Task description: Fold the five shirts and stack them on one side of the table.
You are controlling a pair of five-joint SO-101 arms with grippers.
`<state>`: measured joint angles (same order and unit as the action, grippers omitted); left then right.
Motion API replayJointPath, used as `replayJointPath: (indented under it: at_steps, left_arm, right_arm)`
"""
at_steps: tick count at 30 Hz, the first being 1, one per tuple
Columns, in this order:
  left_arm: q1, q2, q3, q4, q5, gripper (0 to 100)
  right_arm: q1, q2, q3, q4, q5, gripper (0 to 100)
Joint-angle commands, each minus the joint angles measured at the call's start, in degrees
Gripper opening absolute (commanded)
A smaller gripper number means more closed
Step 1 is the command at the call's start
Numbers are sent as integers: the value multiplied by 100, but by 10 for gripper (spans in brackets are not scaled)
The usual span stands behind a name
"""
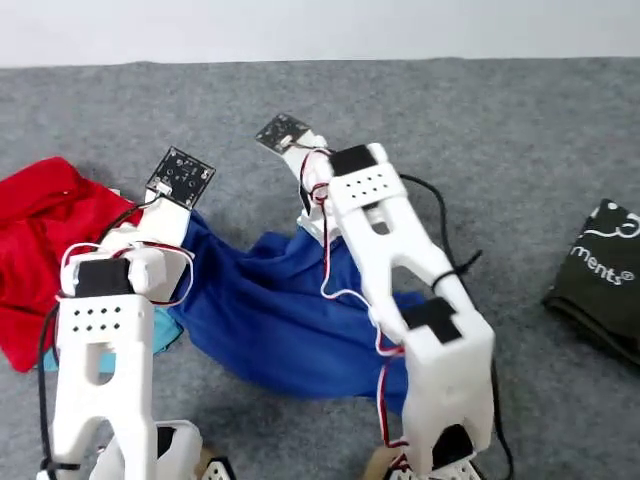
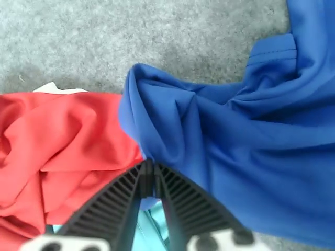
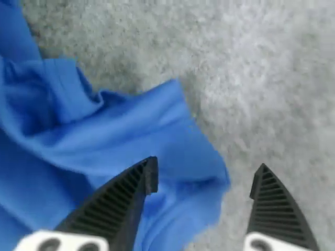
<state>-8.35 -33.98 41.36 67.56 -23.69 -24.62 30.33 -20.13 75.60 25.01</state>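
- While its black ribbed fingers are pressed together tip to tip, the left gripper [image 2: 148,166] has an edge of the blue shirt [image 1: 270,310] pinched between them, and creases in the fabric fan out from the pinch.
- That pinch sits right at the seam where the blue shirt meets the red shirt [image 1: 45,230]; the two touch there, and the blue fold laps slightly onto the red.
- The right gripper [image 3: 204,178] has its fingers spread wide apart and holds nothing; one finger is over blue cloth, the other over bare grey surface, and a loose corner of the blue shirt lies between them.
- In the high view the blue shirt lies unfolded and rumpled in the middle of the table [image 1: 500,130], stretched between the two arms, with its far edge running from one wrist to the other.
- The red shirt is bunched in a heap at the left side of the table, beside the left arm.
- A teal garment [image 1: 160,335] peeks out from under the red and blue shirts near the left arm.
- A dark shirt [image 1: 600,275] with white print lies folded at the right edge of the table, well apart from the others.
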Motion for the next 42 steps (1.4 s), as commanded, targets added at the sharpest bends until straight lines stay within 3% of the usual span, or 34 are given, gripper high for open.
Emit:
replayJointPath:
  at_steps: [1, 11, 14, 18, 23, 32, 38, 42]
  left_arm:
    - [-18, -35, -22, -9, -35, 3]
    - [-18, -18, -22, -9, -35, 3]
    - [-18, -18, -22, -9, -35, 3]
    - [-18, -35, -48, -9, -35, 3]
    - [26, -44, -365, -9, -26, 3]
    - [246, -44, -1982, 26, -9, 3]
    - [905, -44, -3029, 26, 756, 3]
    - [1178, -44, -3793, 26, 809, 3]
  right_arm:
    - [-4, 541, -774, -13, -35, 295]
    - [22, 1956, -1943, 1138, -26, 288]
    - [22, 2237, -2338, 1560, -18, 206]
    - [119, 2369, -2971, 2044, 440, 0]
    - [532, 2352, -4105, 2721, 765, 13]
    - [1147, 778, -4615, 2712, 1073, 9]
    - [1305, -743, -4615, 2712, 1073, 9]
    - [1516, -1789, -4607, 2712, 1073, 9]
